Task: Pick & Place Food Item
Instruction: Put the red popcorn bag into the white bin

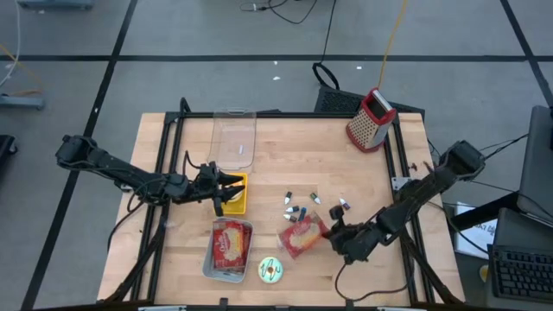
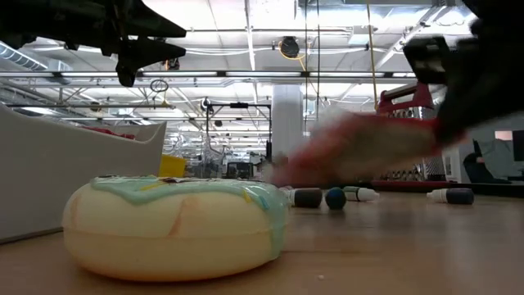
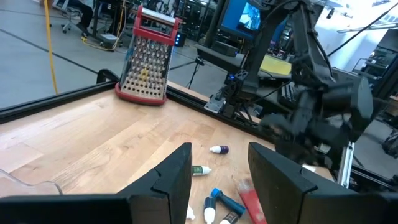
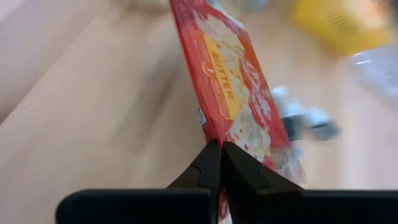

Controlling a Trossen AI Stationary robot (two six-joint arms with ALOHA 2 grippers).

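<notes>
My right gripper [image 1: 333, 231] is shut on a red and yellow butter popcorn packet [image 1: 301, 235] near the table's front right. The packet shows blurred in the low view [image 2: 360, 147]. A second red packet [image 1: 230, 244] lies in a pale plastic tub at the front middle. A pale iced donut [image 1: 271, 271] rests flat on the table beside the tub. My left gripper [image 3: 217, 155] is open, held level above a yellow thing [image 1: 238, 197] left of centre, with nothing between its fingers. My right gripper pinches the packet's thin edge [image 4: 214, 134] between its two fingertips, which meet on it. The fingers come slanting down from the table's right side. The packet stands out beyond the fingers, broad face up. Whether its far end touches the table, I cannot tell.
Several small capped bottles [image 1: 298, 206] lie scattered at mid table beside the held packet. A clear plastic container [image 1: 234, 138] sits at the far middle, and a red box grater [image 1: 371, 119] stands at the far right corner.
</notes>
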